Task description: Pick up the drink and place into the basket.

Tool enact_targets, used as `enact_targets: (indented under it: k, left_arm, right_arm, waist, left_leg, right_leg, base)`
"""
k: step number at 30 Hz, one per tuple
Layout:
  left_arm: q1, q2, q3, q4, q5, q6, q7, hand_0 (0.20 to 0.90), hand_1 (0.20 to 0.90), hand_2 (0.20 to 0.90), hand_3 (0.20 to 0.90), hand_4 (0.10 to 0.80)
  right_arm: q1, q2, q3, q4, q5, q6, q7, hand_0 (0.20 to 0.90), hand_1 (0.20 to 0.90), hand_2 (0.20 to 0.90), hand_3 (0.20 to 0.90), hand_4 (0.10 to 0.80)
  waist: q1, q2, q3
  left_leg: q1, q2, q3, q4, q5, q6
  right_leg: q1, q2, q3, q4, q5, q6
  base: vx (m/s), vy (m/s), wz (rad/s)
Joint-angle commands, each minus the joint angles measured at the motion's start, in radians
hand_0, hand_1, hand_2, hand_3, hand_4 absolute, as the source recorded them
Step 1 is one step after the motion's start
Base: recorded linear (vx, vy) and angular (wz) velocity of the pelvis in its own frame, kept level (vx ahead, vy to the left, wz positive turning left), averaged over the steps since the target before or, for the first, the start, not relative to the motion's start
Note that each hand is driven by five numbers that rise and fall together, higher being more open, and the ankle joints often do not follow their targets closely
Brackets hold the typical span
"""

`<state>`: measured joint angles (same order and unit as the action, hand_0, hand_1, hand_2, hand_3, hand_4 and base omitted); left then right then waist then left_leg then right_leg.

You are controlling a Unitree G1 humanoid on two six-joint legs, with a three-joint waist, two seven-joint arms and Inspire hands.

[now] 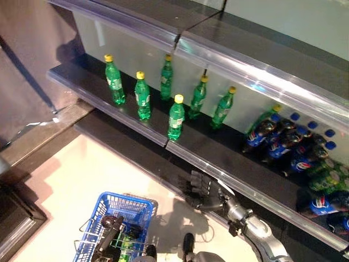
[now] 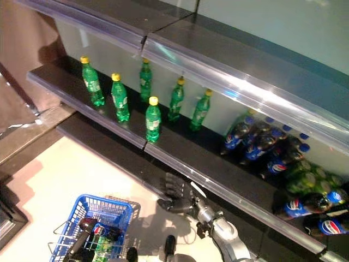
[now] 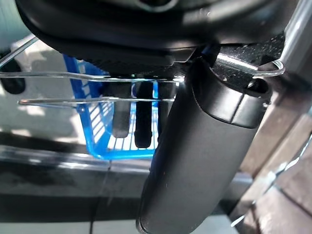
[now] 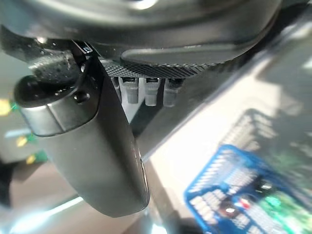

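Several green bottles with yellow caps stand on the dark shelf (image 1: 218, 158); the nearest one (image 1: 176, 118) is at the shelf's front edge. The blue basket (image 1: 128, 201) hangs at lower left and holds a cola bottle (image 2: 99, 230) and a green bottle (image 1: 126, 245). My left hand (image 1: 109, 230) is curled round the basket's wire handles (image 3: 73, 87). Below the shelf's front edge my right hand (image 1: 204, 191) is open and empty, a little below and to the right of the nearest green bottle; its fingers (image 4: 146, 90) are straight.
Dark cola bottles with blue caps (image 1: 283, 144) stand at the shelf's right end, with green ones among them. An upper shelf (image 1: 262, 65) overhangs the bottles. A pale floor (image 1: 82, 174) lies beneath, with a dark step (image 1: 32, 147) at left.
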<state>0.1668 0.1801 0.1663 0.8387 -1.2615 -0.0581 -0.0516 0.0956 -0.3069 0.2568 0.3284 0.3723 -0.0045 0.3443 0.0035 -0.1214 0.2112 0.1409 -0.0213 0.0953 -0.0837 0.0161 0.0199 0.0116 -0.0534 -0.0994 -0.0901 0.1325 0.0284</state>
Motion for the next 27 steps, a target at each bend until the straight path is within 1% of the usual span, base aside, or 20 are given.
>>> enact_targets:
  k: [1,2,4,5,7,8,9,11,15,17,18,21,24,27]
  left_arm:
    - [-0.111,0.015,0.012,-0.054,-0.056,-0.124,-0.125,0.300,0.300,0.300,0.200,0.100]
    - [-0.117,0.013,0.009,-0.031,-0.047,-0.122,-0.132,0.300,0.300,0.300,0.200,0.100]
    - [-0.126,0.011,0.003,-0.009,-0.025,-0.119,-0.134,0.300,0.300,0.300,0.200,0.100]
    - [-0.137,0.010,-0.003,0.024,-0.019,-0.113,-0.155,0.300,0.300,0.300,0.200,0.100]
    - [-0.147,0.008,-0.009,0.061,-0.006,-0.116,-0.182,0.300,0.300,0.300,0.200,0.100]
    - [-0.151,0.008,-0.012,0.086,0.009,-0.112,-0.198,0.300,0.300,0.300,0.200,0.100]
    - [-0.152,0.008,-0.012,0.090,0.010,-0.110,-0.202,0.300,0.300,0.300,0.200,0.100]
    - [-0.157,0.001,-0.015,0.137,0.007,-0.101,-0.247,0.300,0.300,0.300,0.200,0.100]
    - [-0.160,-0.007,-0.012,0.191,-0.003,-0.084,-0.318,0.300,0.300,0.300,0.200,0.100]
    - [-0.160,-0.009,-0.013,0.209,0.008,-0.079,-0.333,0.300,0.300,0.300,0.200,0.100]
    - [-0.158,-0.009,-0.016,0.231,0.008,-0.074,-0.348,0.300,0.300,0.300,0.200,0.100]
    - [-0.157,-0.011,-0.004,0.254,0.001,-0.078,-0.373,0.300,0.300,0.300,0.200,0.100]
    - [-0.154,-0.011,0.003,0.258,-0.009,-0.078,-0.386,0.300,0.300,0.300,0.200,0.100]
    - [-0.153,-0.009,0.011,0.255,-0.020,-0.065,-0.402,0.300,0.300,0.300,0.200,0.100]
  right_arm:
    - [-0.010,-0.040,0.005,0.009,-0.013,-0.022,0.003,0.900,0.900,0.900,0.900,0.800]
    - [-0.009,-0.030,-0.001,0.081,-0.043,-0.041,-0.013,0.900,0.900,0.900,0.900,0.800]
    - [-0.016,-0.016,-0.014,0.155,-0.063,-0.030,-0.032,0.900,0.900,0.900,0.900,0.800]
    - [-0.029,-0.002,-0.028,0.249,-0.081,-0.039,-0.057,0.900,0.900,0.900,0.900,0.800]
    - [-0.046,0.009,-0.046,0.362,-0.084,-0.045,-0.073,0.900,0.900,0.900,0.900,0.800]
    - [-0.058,0.018,-0.069,0.457,-0.073,-0.053,-0.078,0.900,0.900,0.900,0.900,0.800]
    - [-0.061,0.020,-0.072,0.471,-0.071,-0.045,-0.084,0.900,0.900,0.900,0.900,0.800]
    - [-0.084,0.034,-0.119,0.640,-0.113,-0.070,-0.123,0.900,0.900,0.900,0.900,0.800]
    - [-0.122,0.047,-0.178,0.811,-0.098,-0.043,-0.164,0.900,0.900,0.900,0.900,0.800]
    - [-0.131,0.048,-0.189,0.848,-0.111,-0.028,-0.192,0.900,0.900,0.900,0.900,0.800]
    - [-0.139,0.046,-0.210,0.896,-0.127,0.011,-0.222,0.900,0.900,0.900,0.900,0.800]
    - [-0.140,0.043,-0.237,0.957,-0.159,0.035,-0.251,0.900,0.900,0.900,0.900,0.800]
    - [-0.138,0.039,-0.246,0.974,-0.183,0.036,-0.255,0.900,0.900,0.900,0.900,0.800]
    - [-0.138,0.034,-0.255,0.980,-0.168,0.041,-0.260,0.900,0.900,0.900,0.900,0.800]
  waist:
    - [-0.001,0.059,-0.145]
    - [-0.005,0.059,-0.146]
    - [-0.008,0.060,-0.148]
    - [-0.009,0.063,-0.149]
    - [-0.007,0.066,-0.151]
    - [-0.004,0.069,-0.153]
    - [-0.003,0.070,-0.153]
    - [0.003,0.076,-0.158]
    - [0.019,0.085,-0.164]
    - [0.024,0.089,-0.166]
    - [0.032,0.094,-0.170]
    - [0.038,0.100,-0.173]
    - [0.041,0.103,-0.175]
    - [0.042,0.104,-0.174]
  left_leg:
    - [-0.042,-0.051,-0.032,0.056,-0.049,0.009]
    - [-0.042,-0.051,-0.031,0.059,-0.053,0.008]
    - [-0.042,-0.051,-0.031,0.063,-0.057,0.008]
    - [-0.041,-0.051,-0.030,0.067,-0.060,0.008]
    - [-0.039,-0.051,-0.031,0.072,-0.065,0.007]
    - [-0.037,-0.050,-0.032,0.074,-0.066,0.006]
    - [-0.037,-0.050,-0.032,0.075,-0.067,0.006]
    - [-0.031,-0.048,-0.034,0.077,-0.071,0.005]
    - [-0.027,-0.046,-0.038,0.080,-0.076,0.004]
    - [-0.025,-0.046,-0.039,0.082,-0.077,0.004]
    - [-0.023,-0.046,-0.044,0.083,-0.079,0.003]
    - [-0.017,-0.046,-0.051,0.083,-0.079,0.003]
    - [-0.016,-0.047,-0.056,0.083,-0.078,0.001]
    - [-0.017,-0.047,-0.061,0.084,-0.079,0.001]
  right_leg:
    - [0.061,0.002,-0.004,0.003,-0.051,0.050]
    - [0.061,0.004,0.000,0.003,-0.052,0.048]
    - [0.061,0.006,0.004,0.003,-0.054,0.047]
    - [0.062,0.007,0.007,0.003,-0.054,0.046]
    - [0.064,0.008,0.008,0.003,-0.056,0.045]
    - [0.067,0.010,0.009,0.003,-0.057,0.043]
    - [0.068,0.010,0.010,0.003,-0.057,0.043]
    - [0.075,0.011,0.009,0.003,-0.059,0.040]
    - [0.084,0.013,0.004,0.003,-0.065,0.034]
    - [0.088,0.013,0.001,0.003,-0.068,0.032]
    - [0.095,0.013,-0.006,0.003,-0.072,0.030]
    - [0.102,0.013,-0.011,0.003,-0.075,0.028]
    - [0.105,0.012,-0.015,0.003,-0.076,0.027]
    - [0.107,0.013,-0.017,0.003,-0.077,0.026]
  base:
    - [0.043,-0.003,-0.14]
    - [0.039,0.000,-0.11]
    - [0.044,0.010,-0.13]
    - [0.061,0.015,-0.12]
    - [0.067,0.017,-0.08]
    - [0.060,0.016,-0.05]
    - [0.079,0.024,-0.05]
    - [0.076,0.024,-0.05]
    - [0.044,0.015,-0.03]
    - [0.041,0.018,-0.01]
    - [0.041,0.018,-0.01]
    - [0.038,0.012,0.02]
    - [0.028,0.008,0.04]
    - [0.005,0.000,0.04]
